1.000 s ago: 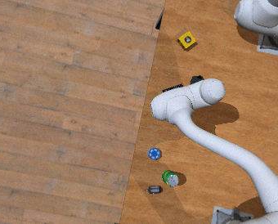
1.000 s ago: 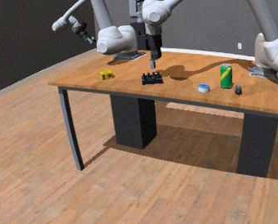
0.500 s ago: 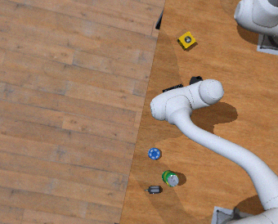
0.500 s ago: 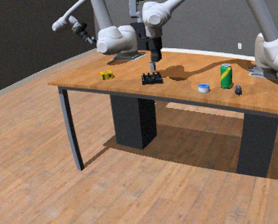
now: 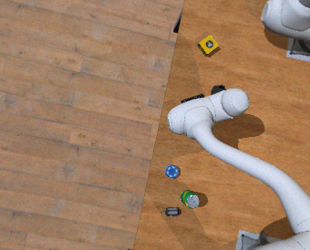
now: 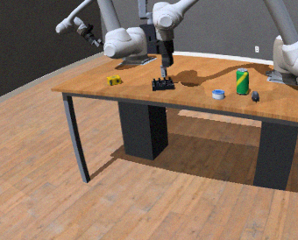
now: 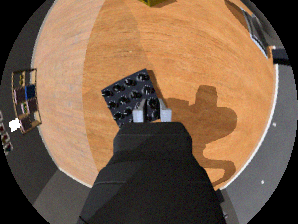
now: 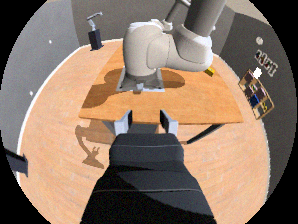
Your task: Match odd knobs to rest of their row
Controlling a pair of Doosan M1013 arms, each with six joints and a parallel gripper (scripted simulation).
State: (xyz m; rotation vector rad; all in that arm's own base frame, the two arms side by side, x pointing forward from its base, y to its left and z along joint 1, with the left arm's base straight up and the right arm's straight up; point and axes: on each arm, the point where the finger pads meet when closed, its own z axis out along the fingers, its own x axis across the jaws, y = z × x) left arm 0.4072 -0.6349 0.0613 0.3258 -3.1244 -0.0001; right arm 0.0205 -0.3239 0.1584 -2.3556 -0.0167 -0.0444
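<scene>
The black knob box lies on the table with rows of black knobs. In the top view the left arm hides most of it. In the left wrist view it sits turned, its near part behind the fingers; the knobs' pointing directions are too small to read surely. My left gripper points down at the box, its fingers partly open, with one knob near the box's right edge showing between them. Whether they touch it is unclear. My right gripper is wide open and empty, away from the box.
A yellow block lies to one side of the box. On the other side are a blue-topped round tin, a green can and a small dark object. The left forearm crosses above the table.
</scene>
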